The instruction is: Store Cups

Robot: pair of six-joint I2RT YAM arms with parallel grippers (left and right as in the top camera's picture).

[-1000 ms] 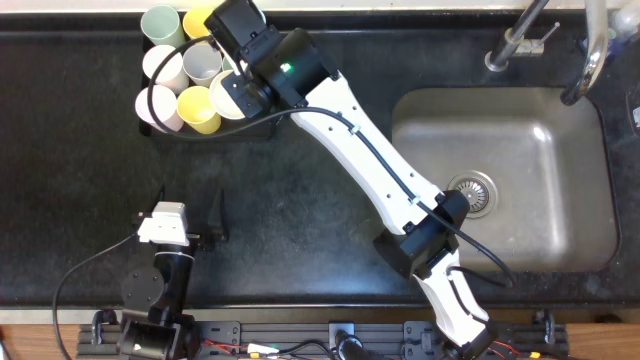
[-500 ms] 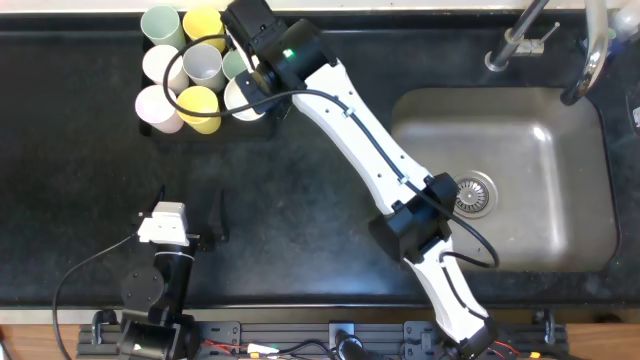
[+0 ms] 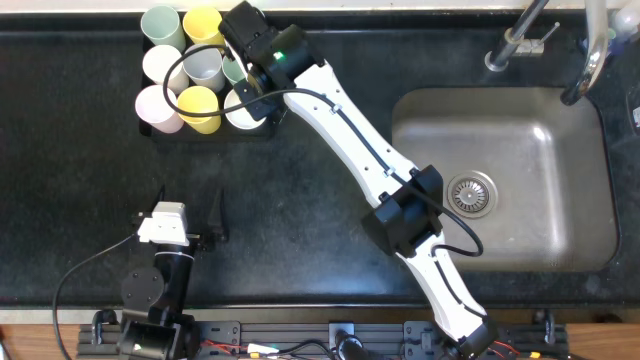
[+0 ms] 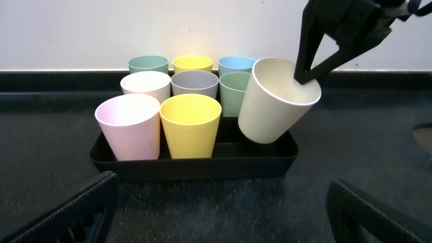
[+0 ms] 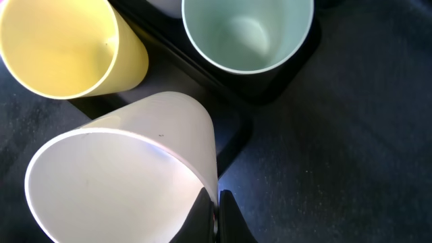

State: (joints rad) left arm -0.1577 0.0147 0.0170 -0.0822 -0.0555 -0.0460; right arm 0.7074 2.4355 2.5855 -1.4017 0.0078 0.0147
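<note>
— Cups stored?
— Eight pastel plastic cups (image 4: 191, 125) stood in the black plastic tray (image 4: 196, 169). The ninth, a cream plastic cup (image 4: 277, 101), hung tilted at the tray's 4 o'clock corner, the right pincer (image 5: 217, 210) clamped on its rim; apparently not yet seated.

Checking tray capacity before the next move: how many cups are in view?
9. In the tray: back row green, yellow, blue; middle white, grey, green; front pink, yellow. The cream cup hangs tilted in the right gripper.

Light comes from above: a warm glow on the wall (image 4: 169, 34) behind the cups (image 4: 194, 84), a bright white cup (image 4: 273, 108), shine on the sink (image 3: 540, 150) at right, and a dark counter (image 3: 80, 170).
</note>
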